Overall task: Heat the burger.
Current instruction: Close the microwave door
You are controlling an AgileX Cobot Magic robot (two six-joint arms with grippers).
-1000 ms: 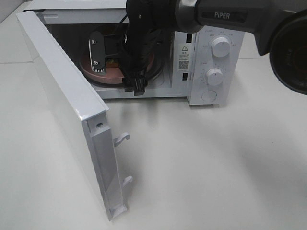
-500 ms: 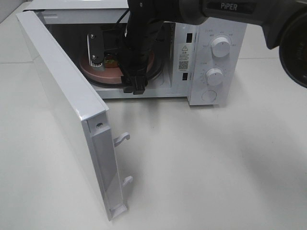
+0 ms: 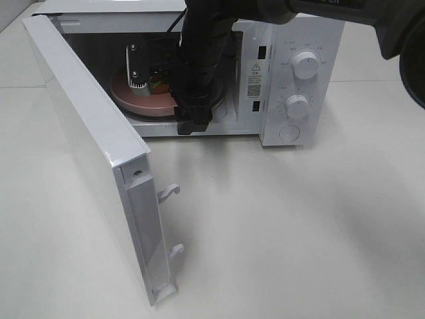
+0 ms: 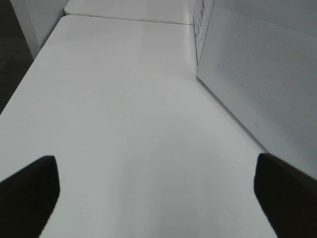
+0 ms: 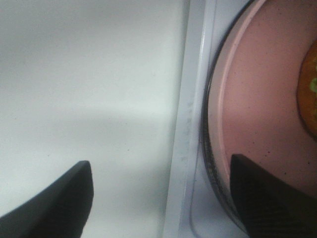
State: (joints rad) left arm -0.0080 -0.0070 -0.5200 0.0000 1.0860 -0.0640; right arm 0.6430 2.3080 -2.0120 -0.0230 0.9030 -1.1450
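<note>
Nearest, the microwave's door stands swung open at near left: a glossy white slab with two hooked latches on its edge, over a plain matte white table. The left gripper hovers above this table beside the door's perforated panel, its dark fingers spread wide and empty.

Farther back, the microwave is a white box with two round ribbed knobs at right. In its cavity a round pink plate with a raised rim lies on the turntable and carries the burger. Only a tan-brown and green sliver shows, so its facing cannot be told, and being round it shows no long axis.

The right gripper reaches in at the cavity's near edge, fingers apart and gripping nothing, one above the plate.

Since a second ago its silver-plated finger has kept nearly the same tilt, and the black arm has shifted right. The plate and door are unmoved.
</note>
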